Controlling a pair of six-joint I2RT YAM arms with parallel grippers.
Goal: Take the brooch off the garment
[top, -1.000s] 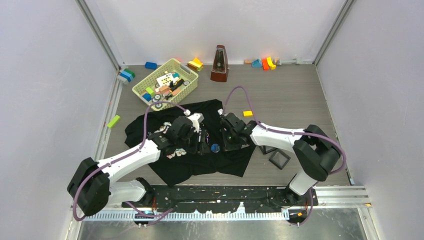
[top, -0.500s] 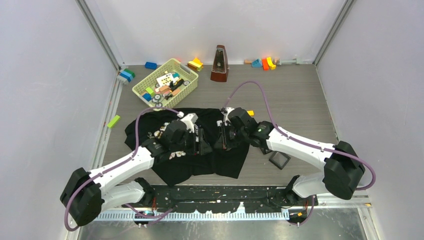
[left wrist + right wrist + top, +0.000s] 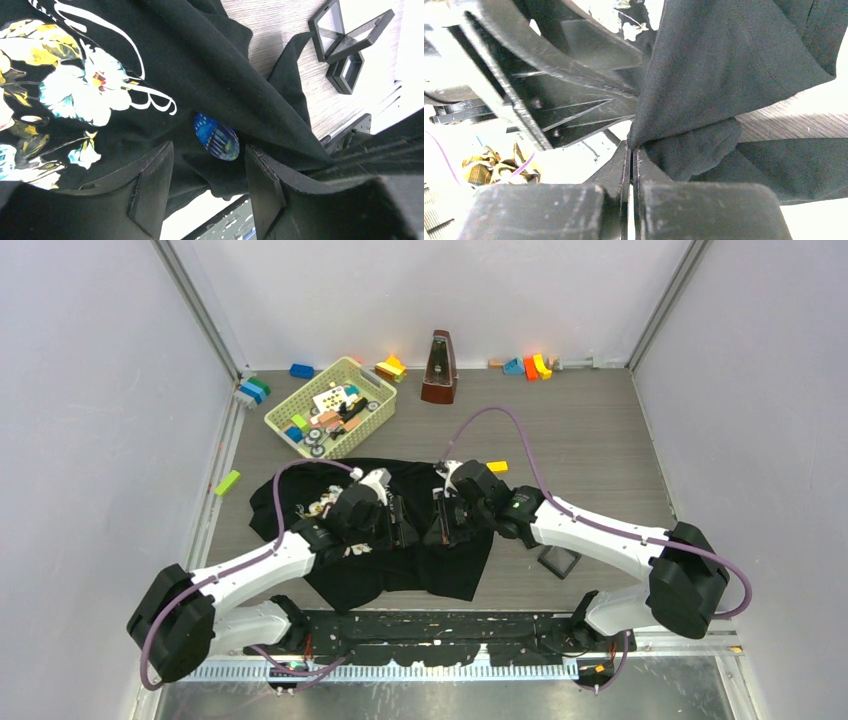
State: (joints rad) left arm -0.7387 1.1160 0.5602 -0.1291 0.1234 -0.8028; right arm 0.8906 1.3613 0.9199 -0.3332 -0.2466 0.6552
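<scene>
While on garment (image 3: 200,60), brooch (image 3: 216,143) oval, blue.

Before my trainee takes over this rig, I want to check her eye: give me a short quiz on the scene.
1. True or false: the right gripper is open and empty.
2. In the left wrist view, the brooch sits: A) between the left gripper's open fingers; B) in the right gripper; C) under a fold, hidden.
3. What colour is the brooch?
Key: 1 false, it is shut on the garment; 2 A; 3 blue.
</scene>
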